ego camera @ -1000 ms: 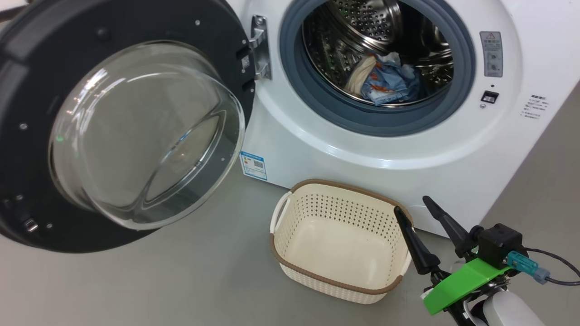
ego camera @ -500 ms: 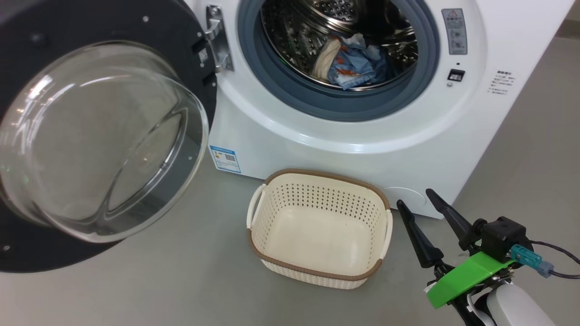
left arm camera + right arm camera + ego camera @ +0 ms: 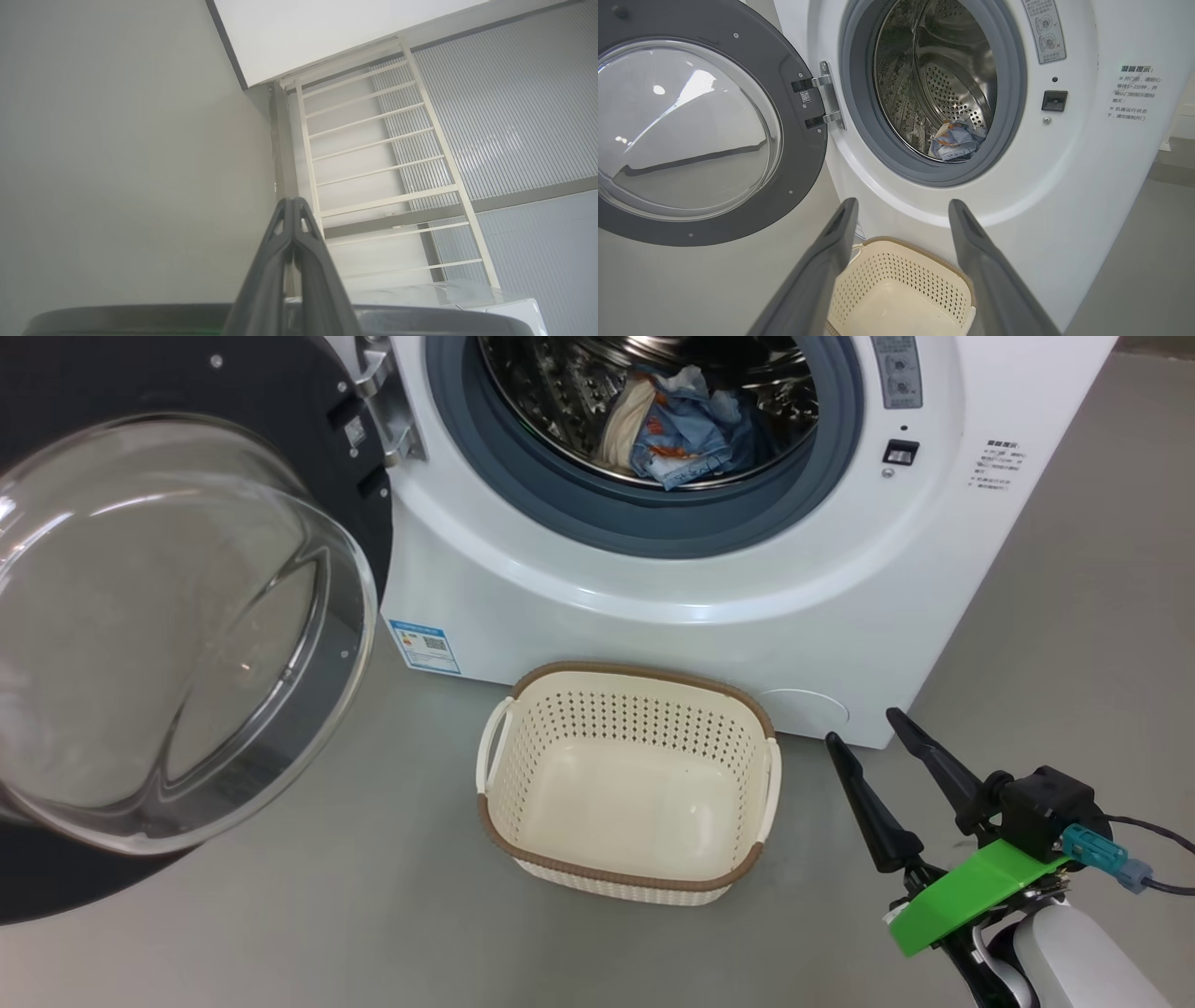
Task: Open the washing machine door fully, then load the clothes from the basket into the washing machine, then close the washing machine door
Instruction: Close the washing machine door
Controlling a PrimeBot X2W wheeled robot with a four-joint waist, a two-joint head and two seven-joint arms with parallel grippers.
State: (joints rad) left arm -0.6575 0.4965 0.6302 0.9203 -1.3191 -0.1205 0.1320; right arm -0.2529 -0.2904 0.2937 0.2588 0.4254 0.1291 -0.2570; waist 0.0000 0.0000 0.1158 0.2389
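The right gripper (image 3: pixel 861 725) has its jaws spread wide with nothing between them, hanging above the grey floor (image 3: pixel 373 915) near the washing machine's lower front corner. Just beside these jaws, to their left, the basket (image 3: pixel 635 728) stands upright on the floor with no laundry in it. Seen from the right wrist, its rear rim sits between and below the two fingers.

Ahead of the jaws rises the white front of the washing machine (image 3: pixel 653 635), its opening ringed by a grey gasket (image 3: pixel 644 527). Beyond the fingertips and higher, the clothes (image 3: pixel 677 429) lie in a bunch at the bottom of the steel drum (image 3: pixel 943 84) (blue printed fabric with a cream piece against its left side).

Well to the left of the jaws, the washing machine door (image 3: pixel 168 616) stands swung open on its metal hinge (image 3: pixel 392 411), glass bowl bulging toward the robot. A small blue label (image 3: pixel 425 646) sits low on the machine, between door and basket.

The left gripper (image 3: pixel 292 200) has its jaws pressed together on nothing. They point at a pale wall and a white barred rack (image 3: pixel 373 154), and a dark curved edge (image 3: pixel 140 317) that I cannot identify crosses beneath them.
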